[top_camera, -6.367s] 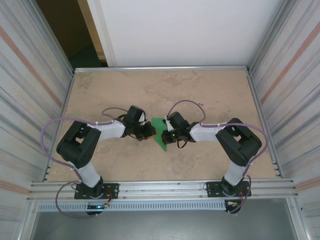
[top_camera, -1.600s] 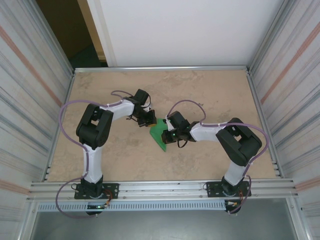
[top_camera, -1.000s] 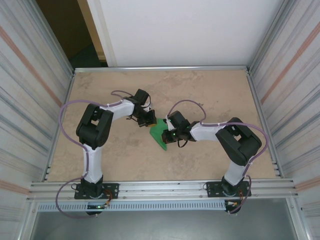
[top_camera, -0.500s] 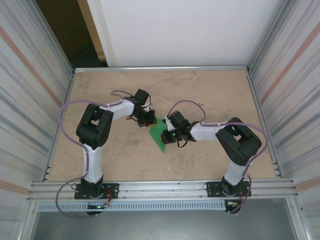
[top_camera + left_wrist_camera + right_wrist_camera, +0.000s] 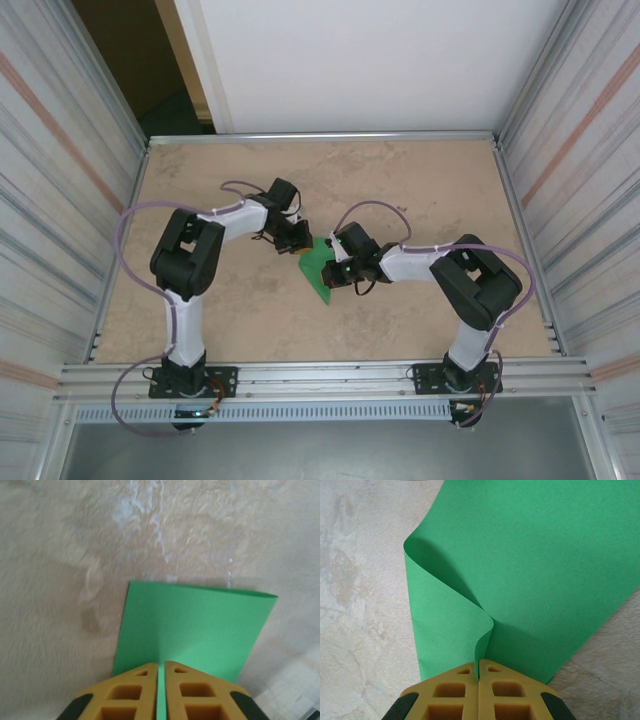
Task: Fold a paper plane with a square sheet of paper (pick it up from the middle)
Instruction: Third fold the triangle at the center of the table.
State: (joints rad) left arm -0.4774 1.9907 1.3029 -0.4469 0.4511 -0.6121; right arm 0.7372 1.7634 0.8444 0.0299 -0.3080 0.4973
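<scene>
From above, I see both arms bent inward over the tan table between ribbed walls, left gripper and right gripper meeting at the green paper mid-table. My left wrist shows fingers nearly together on the paper's edge. The right wrist shows fingers clamped on a raised fold.

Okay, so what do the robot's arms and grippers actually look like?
The left arm and right arm have white links, bulky black joints and a looping lilac cable each. The left gripper and right gripper have mustard-yellow fingers with cut-out cells and black corners.
</scene>
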